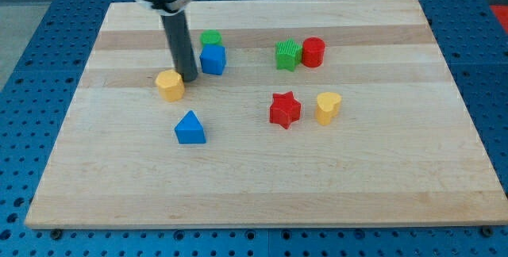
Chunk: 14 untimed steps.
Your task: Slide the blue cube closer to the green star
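Observation:
The blue cube (213, 59) sits on the wooden board (262, 186) left of centre, near the view's top. A green cylinder (210, 39) touches its far side. The green star (287, 54) lies to the cube's right, with a red cylinder (313, 51) against its right side. My tip (189, 78) rests on the board just left of the blue cube and just right of the yellow hexagon (169, 86). The dark rod rises from it toward the view's top.
A blue triangle (190, 128) lies below the yellow hexagon. A red star (285, 109) and a yellow heart (327, 107) sit right of centre. A blue perforated table (32, 90) surrounds the board.

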{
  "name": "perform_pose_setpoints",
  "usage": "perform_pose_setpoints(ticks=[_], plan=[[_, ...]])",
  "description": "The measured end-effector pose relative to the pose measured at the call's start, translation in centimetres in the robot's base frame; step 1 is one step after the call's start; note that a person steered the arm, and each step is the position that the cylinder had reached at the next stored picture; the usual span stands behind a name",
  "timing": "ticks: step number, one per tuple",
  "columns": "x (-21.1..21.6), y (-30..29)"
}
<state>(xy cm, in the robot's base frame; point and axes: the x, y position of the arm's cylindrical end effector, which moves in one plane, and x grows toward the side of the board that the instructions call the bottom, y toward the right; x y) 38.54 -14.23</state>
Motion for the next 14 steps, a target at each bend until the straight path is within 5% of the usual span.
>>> perform_pose_setpoints(ticks=[2, 9, 14], plan=[[-1.1, -3.2], [-2.4, 7.3], [-5.2, 7.6]])
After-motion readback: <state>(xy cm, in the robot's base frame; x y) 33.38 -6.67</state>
